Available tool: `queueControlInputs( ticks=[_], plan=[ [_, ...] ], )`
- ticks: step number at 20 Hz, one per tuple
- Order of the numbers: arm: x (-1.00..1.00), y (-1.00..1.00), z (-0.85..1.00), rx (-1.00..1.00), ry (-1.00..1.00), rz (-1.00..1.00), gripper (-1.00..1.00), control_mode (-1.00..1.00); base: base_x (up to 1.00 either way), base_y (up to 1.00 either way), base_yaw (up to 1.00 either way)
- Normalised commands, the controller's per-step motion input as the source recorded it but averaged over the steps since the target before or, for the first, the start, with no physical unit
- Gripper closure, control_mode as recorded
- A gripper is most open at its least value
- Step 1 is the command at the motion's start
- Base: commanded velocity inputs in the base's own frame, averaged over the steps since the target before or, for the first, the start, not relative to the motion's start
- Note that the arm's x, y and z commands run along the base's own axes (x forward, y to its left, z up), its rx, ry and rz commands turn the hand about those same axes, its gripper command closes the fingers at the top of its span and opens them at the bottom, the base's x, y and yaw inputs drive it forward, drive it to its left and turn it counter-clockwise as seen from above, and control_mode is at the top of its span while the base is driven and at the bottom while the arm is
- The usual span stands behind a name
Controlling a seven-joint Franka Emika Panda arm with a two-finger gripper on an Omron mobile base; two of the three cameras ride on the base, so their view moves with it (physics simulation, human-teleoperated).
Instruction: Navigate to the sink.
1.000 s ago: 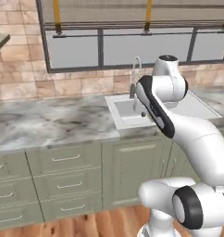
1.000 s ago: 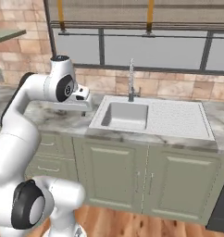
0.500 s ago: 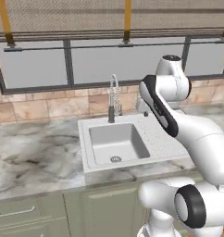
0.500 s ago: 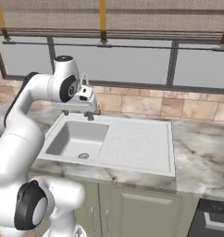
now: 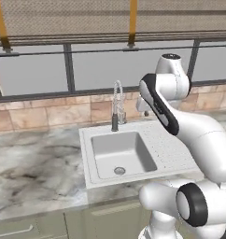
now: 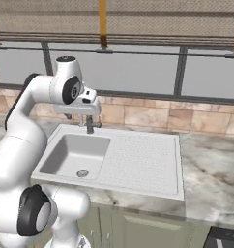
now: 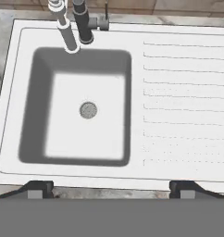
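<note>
The sink (image 5: 88, 161) is a white-grey inset unit straight ahead in the marble counter. It has one square basin with a round drain (image 5: 119, 171) and a dotted drainboard (image 5: 173, 147) to the right. A tall chrome spring-neck faucet (image 5: 117, 101) stands at its back edge. The right base view shows the same sink (image 6: 143, 162) and faucet (image 6: 90, 125). My gripper (image 7: 111, 190) hangs above the sink (image 7: 183, 102), looking down into the basin. It is open, the fingertips (image 7: 37, 189) wide apart with nothing between them.
Marble counter (image 5: 35, 172) runs left of the sink and also to its right (image 6: 211, 169). A brick backsplash (image 5: 49, 114) and a wide window (image 5: 91, 65) rise behind. Pale green cabinet doors (image 6: 153, 232) sit below. A dark appliance corner (image 6: 225, 237) shows at the lower right.
The whole picture has shifted: the base has driven along and toward the counter, so the sink now lies closer and more central. The arm holds the same pose.
</note>
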Motion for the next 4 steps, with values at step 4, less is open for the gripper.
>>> queueControlInputs(
  ticks=[4],
  plan=[
    [0.0,0.0,0.0,0.0,0.0,0.0,-1.0,1.0,0.62,0.02,-0.01]
  ],
)
